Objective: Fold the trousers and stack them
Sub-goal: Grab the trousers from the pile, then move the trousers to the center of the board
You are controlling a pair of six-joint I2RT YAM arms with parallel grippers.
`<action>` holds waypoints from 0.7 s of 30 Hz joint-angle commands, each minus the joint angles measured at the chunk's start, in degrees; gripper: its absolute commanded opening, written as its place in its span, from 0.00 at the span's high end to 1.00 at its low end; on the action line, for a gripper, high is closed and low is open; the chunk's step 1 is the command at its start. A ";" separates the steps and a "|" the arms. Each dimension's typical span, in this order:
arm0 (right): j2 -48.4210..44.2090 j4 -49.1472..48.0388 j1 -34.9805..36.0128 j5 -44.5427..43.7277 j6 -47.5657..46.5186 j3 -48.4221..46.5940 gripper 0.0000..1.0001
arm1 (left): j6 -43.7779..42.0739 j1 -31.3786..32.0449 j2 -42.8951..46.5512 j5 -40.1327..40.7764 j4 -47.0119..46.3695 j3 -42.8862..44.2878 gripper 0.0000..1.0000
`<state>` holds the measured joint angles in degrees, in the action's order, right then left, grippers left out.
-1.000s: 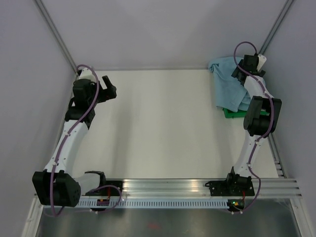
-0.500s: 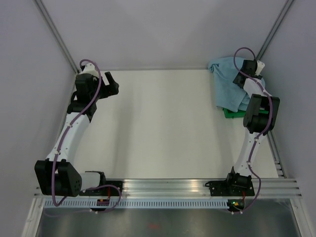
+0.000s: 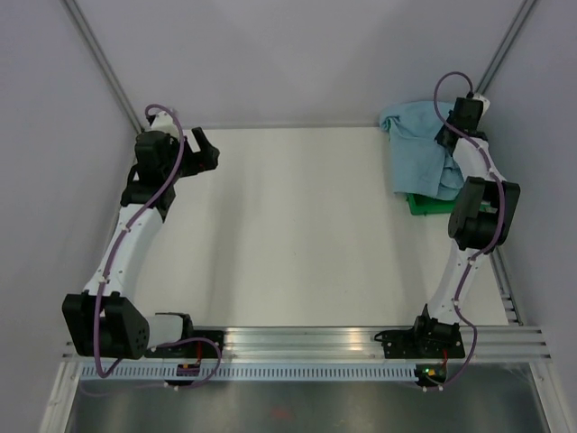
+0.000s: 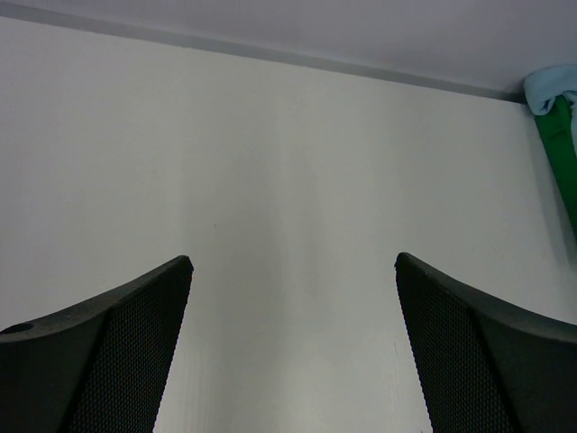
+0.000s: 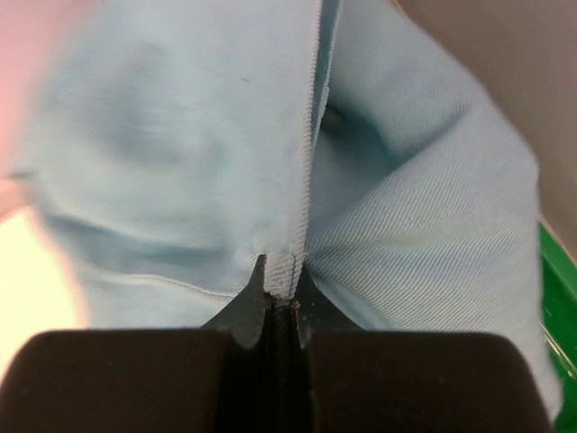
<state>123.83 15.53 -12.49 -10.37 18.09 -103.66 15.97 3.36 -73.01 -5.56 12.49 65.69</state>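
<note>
Where the right arm reaches into the far right corner of the desk point(image 3: 297, 225), the right claw point(image 5: 281, 302) is closed tight, its two dark fingers pinching a stitched seam ridge of the trousers point(image 5: 171, 153) between their tips. Light sky-blue cloth fills almost the whole wrist view ahead of that claw. It bunches into soft folds on both sides of the seam, with a dark hollow just right of it. A sliver of green shows at the right edge of that view.

Seen from above, the trousers lie crumpled in a heap at the far right corner, close to the back wall. They are draped over the green tray point(image 3: 422, 207), of which only the near edge shows beneath the cloth. The right claw sits at the heap's right side, touching the cloth.

Well apart from the trousers, the left claw point(image 3: 204, 150) hovers at the far left of the desk, fingers spread wide with nothing between them. Its wrist view shows bare white desk between the two mesh-textured pads, and the blue cloth and green tray appear only small at the far right edge.
</note>
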 commanded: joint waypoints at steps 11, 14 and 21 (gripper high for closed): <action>-21.61 -8.30 25.03 26.34 -3.87 -23.61 1.00 | -3.66 0.07 -2.57 -4.21 -1.07 17.00 0.00; -21.44 -9.29 31.97 28.73 -3.14 -26.06 1.00 | -3.14 0.07 -3.10 -3.06 1.56 21.31 0.00; -17.39 -23.59 40.70 37.61 9.73 -33.99 1.00 | -1.20 -0.02 -0.73 5.11 9.39 25.01 0.00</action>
<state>107.15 9.65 27.57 20.86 17.41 -134.93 13.69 3.36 -75.61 -6.50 16.36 89.08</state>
